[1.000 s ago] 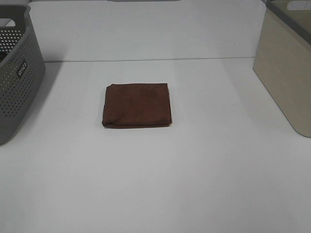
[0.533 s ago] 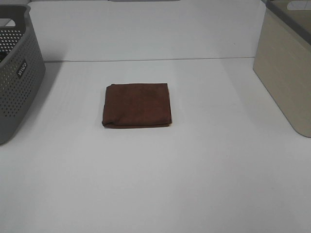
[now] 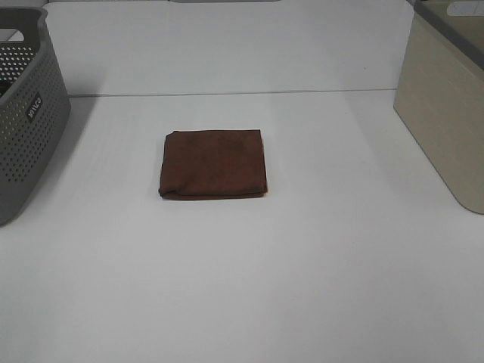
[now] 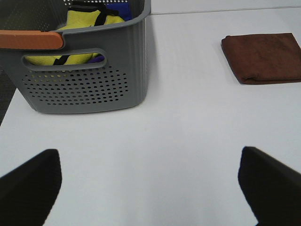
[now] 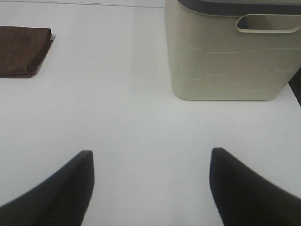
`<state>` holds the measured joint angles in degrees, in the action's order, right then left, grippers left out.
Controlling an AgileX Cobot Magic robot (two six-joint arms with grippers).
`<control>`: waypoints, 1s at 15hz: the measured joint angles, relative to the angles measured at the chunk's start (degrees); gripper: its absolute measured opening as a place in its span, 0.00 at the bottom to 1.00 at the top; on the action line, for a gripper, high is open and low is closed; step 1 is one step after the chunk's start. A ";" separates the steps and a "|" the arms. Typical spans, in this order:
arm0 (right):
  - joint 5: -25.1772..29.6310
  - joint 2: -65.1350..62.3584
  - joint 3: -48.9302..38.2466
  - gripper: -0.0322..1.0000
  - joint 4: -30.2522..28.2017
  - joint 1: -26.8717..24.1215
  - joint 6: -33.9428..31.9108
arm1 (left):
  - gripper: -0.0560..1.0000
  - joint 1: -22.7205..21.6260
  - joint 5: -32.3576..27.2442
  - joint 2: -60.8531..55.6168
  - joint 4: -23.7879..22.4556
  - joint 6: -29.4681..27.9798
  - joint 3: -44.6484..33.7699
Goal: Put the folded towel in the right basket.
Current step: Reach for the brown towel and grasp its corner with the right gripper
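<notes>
Exterior high: folded brown cloth towel flat, well apart from beige plastic basket. Both left gripper and right gripper spread, empty. Best to pinch every layer at one edge.

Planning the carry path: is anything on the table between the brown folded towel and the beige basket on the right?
Nothing visible does. Only bare white tabletop lies between the dark brown folded towel and the beige plastic basket, in both the high and right wrist views.
</notes>
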<state>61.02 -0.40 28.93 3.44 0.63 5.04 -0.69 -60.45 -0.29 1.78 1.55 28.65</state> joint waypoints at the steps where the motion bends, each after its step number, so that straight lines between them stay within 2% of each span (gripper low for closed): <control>1: 0.00 0.00 0.00 0.67 0.00 0.00 0.00 | 0.97 0.00 0.00 0.00 0.00 0.00 0.00; 15: 0.00 0.00 0.00 0.67 0.00 0.00 0.00 | 0.97 0.00 0.00 0.00 0.00 0.00 0.00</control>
<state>61.02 -0.40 28.93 3.44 0.63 5.04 -0.69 -60.45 -0.29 1.78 1.55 28.65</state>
